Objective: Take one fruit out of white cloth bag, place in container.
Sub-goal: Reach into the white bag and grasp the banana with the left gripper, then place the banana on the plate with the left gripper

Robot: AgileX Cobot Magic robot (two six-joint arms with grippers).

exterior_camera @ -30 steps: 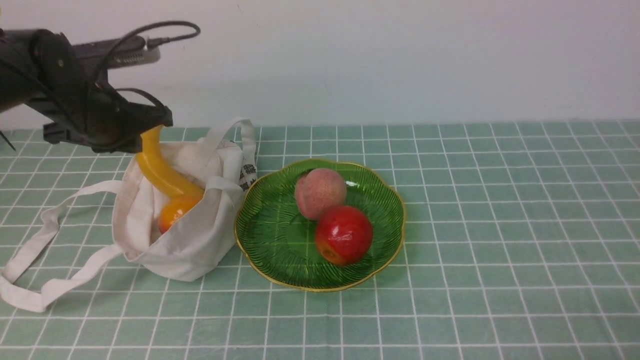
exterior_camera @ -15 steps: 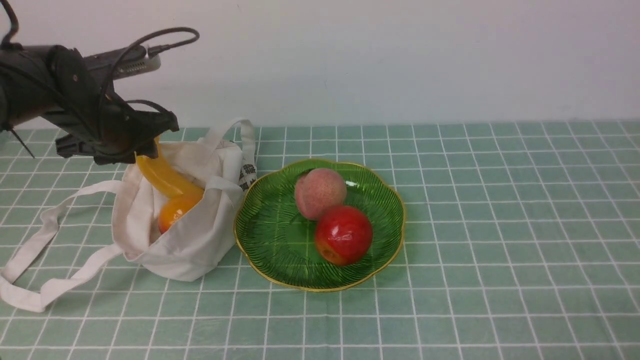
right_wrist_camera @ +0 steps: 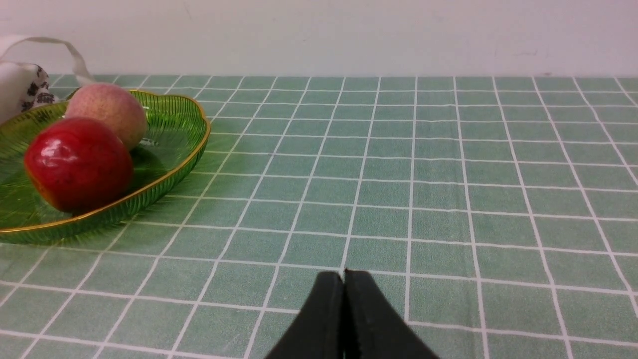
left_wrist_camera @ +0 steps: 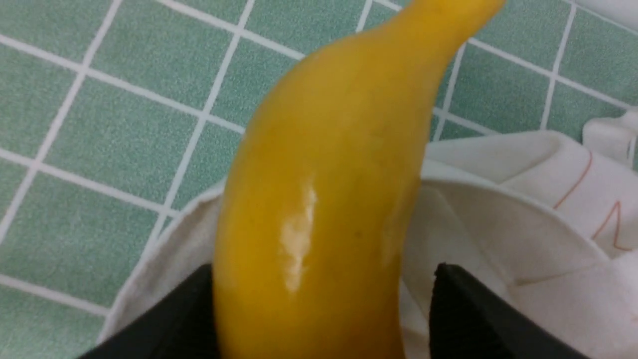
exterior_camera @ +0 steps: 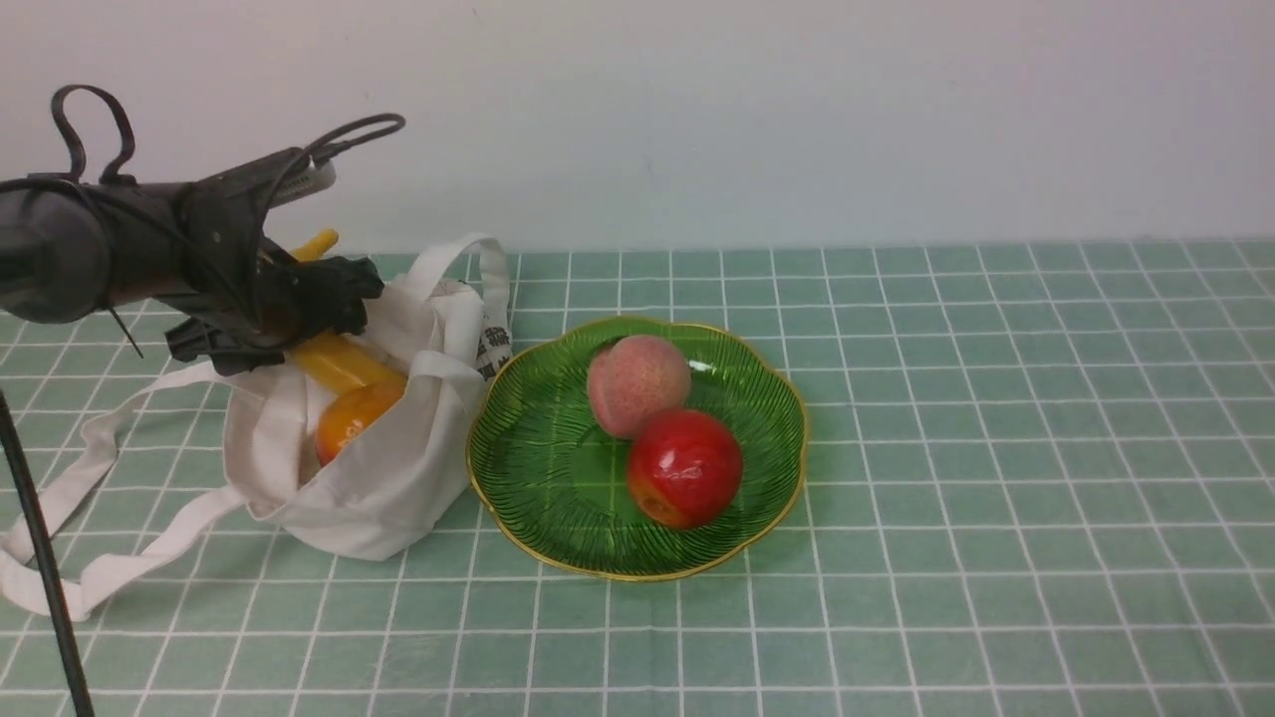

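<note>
The fruit, a glossy yellow banana [exterior_camera: 342,364], leans out of the white cloth bag [exterior_camera: 388,478], its tip poking up behind my left gripper [exterior_camera: 324,299]. In the left wrist view the banana [left_wrist_camera: 319,199] runs between the black fingers [left_wrist_camera: 473,319] above the bag's mouth [left_wrist_camera: 498,224]. One finger touches it and a gap shows at the other, so my left gripper [left_wrist_camera: 324,267] is open around it. The container, a green glass dish [exterior_camera: 548,478] with a gold rim, sits just right of the bag. My right gripper [right_wrist_camera: 344,273] is shut and empty over the cloth, right of the dish [right_wrist_camera: 174,124].
An orange [exterior_camera: 349,418] lies in the bag under the banana. A peach [exterior_camera: 637,383] and a red apple [exterior_camera: 684,466] rest in the dish. The bag's long straps [exterior_camera: 90,468] trail to the left on the green checked tablecloth. A wall stands behind.
My left gripper has come down along the banana toward the bag and its jaws have spread apart. The banana's tip now shows above the gripper. The dish and its fruit have not moved.
</note>
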